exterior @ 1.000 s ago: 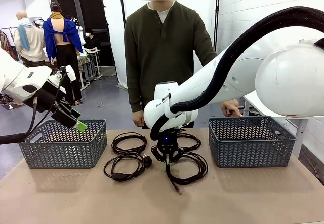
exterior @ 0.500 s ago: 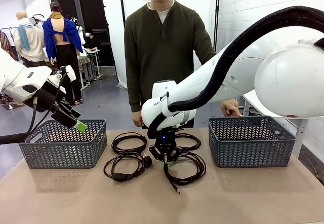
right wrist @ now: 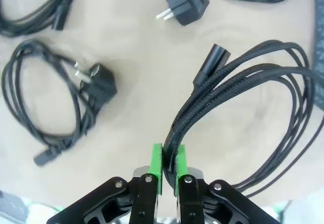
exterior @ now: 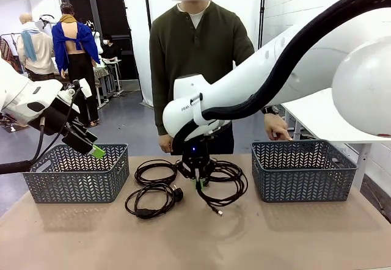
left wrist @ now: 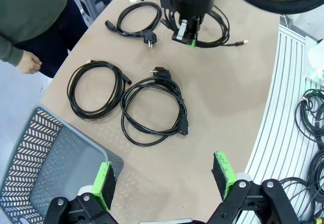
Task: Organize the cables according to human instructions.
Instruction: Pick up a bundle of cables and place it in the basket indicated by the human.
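Observation:
Four black cable coils lie between two baskets. My right gripper (exterior: 197,182) is shut on the braided coil (exterior: 227,184), with its strands pinched between the green pads (right wrist: 157,165) and part of it lifted off the table. In the right wrist view this held coil (right wrist: 243,117) fans out to the right. Another coil (exterior: 156,171) lies back left, and one with a chunky plug (exterior: 149,200) lies front left. A fourth coil (exterior: 231,168) sits behind the held one. My left gripper (exterior: 91,149) hangs open above the left basket, its pads (left wrist: 104,183) wide apart.
A grey basket (exterior: 76,173) stands at the table's left and another (exterior: 302,171) at the right. The person stands at the far side with a hand (exterior: 278,129) by the right basket's far rim. Bare tabletop (exterior: 195,239) lies in front.
My right gripper has risen and shifted back and left, drawing the held coil up with it. The left arm has stayed still.

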Robot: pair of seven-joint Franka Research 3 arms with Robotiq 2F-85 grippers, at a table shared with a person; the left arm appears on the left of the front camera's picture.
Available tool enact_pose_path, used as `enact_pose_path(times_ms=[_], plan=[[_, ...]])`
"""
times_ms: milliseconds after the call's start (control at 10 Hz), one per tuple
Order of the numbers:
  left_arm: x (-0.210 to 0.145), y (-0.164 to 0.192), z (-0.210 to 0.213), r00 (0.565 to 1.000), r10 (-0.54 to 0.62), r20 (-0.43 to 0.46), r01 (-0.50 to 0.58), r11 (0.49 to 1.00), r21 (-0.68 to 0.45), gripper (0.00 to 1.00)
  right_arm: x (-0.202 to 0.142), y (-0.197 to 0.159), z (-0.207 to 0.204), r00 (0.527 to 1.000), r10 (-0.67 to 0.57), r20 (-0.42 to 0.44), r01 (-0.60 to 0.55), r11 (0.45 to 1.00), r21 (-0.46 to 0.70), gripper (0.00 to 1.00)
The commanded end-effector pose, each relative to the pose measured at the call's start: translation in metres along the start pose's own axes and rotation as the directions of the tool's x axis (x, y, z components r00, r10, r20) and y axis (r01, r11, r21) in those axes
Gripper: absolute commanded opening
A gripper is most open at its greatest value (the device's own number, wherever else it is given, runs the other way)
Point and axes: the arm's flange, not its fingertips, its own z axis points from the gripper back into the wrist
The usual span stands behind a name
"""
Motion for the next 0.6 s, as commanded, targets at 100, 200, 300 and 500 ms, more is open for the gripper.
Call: enact_pose_path(times_ms=[100, 200, 300, 500], plan=[[-0.003, 0.002, -0.001, 1.0, -0.005, 0.012, 0.005, 1.0, -0.015, 1.0, -0.009, -0.01, 0.044, 0.916, 0.401, -0.033, -0.401, 0.916, -0.016, 0.0], [-0.003, 0.002, -0.001, 1.0, -0.005, 0.012, 0.005, 1.0, -0.015, 1.0, -0.011, -0.016, 0.056, 0.845, 0.531, -0.056, -0.533, 0.846, -0.024, 0.0], [-0.003, 0.002, -0.001, 1.0, -0.005, 0.012, 0.005, 1.0, -0.015, 1.0, -0.013, -0.024, 0.067, 0.775, 0.626, -0.082, -0.631, 0.775, -0.049, 0.0], [-0.003, 0.002, -0.001, 1.0, -0.005, 0.012, 0.005, 1.0, -0.015, 1.0, -0.014, -0.043, 0.079, 0.66, 0.741, -0.126, -0.751, 0.656, -0.076, 0.0]])
